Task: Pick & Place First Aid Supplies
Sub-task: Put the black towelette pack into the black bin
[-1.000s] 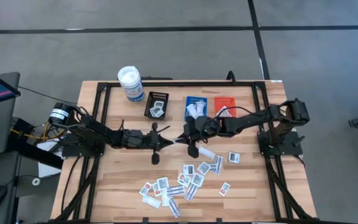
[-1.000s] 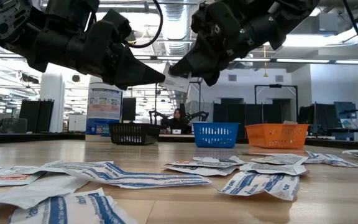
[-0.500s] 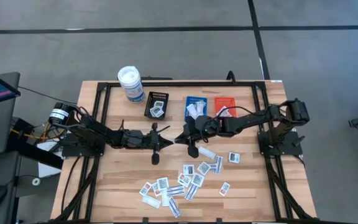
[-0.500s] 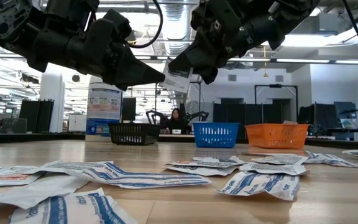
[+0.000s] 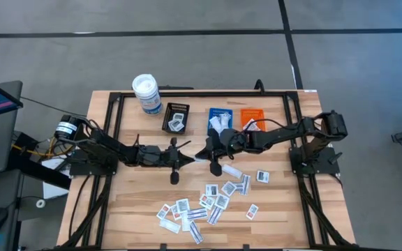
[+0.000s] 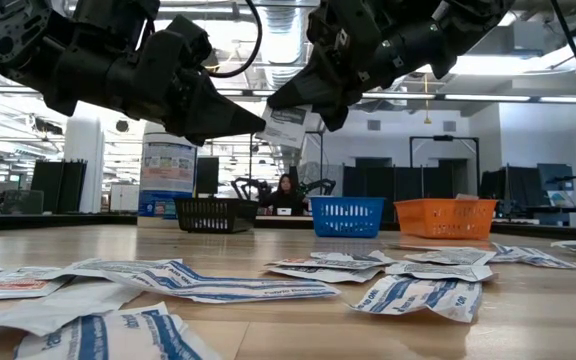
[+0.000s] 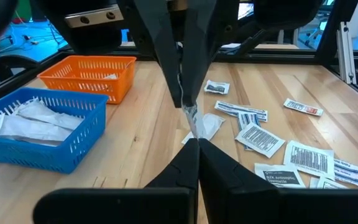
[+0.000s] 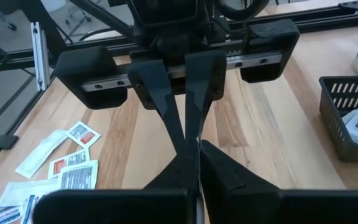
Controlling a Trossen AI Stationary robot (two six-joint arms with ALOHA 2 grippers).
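Observation:
Both grippers meet above the middle of the table. A small white first aid packet [image 6: 286, 126] hangs between them, well above the wood. My left gripper [image 5: 191, 159] reaches in level from the table's left and is shut on the packet. My right gripper [image 5: 203, 155] slants down from the table's right and is shut on the same packet. Many more packets [image 5: 208, 199] lie flat and scattered on the table nearer the front edge. The black tray [image 5: 176, 118] and the blue tray [image 5: 220, 120] hold a few packets. My left gripper pinches the packet's side edge [image 6: 268, 124] between its two fingertips, coming level from the table's left. The packet stands upright, clear of the table. My right gripper pinches the packet's upper part [image 6: 296, 108] between its two fingers, slanting down from the table's right. The rest of the packet [image 7: 194, 122] hangs below those fingers, lifted clear.
A white canister [image 5: 146, 94] with a blue label stands at the far left. The black, blue and orange [image 5: 252, 117] trays sit in a row along the far side. Bare wood lies between the arms and the scattered packets.
My right gripper has shut on the upper part of the packet that my left gripper holds. The packet has tipped slightly and stays in the air. Neither arm has moved across the table.

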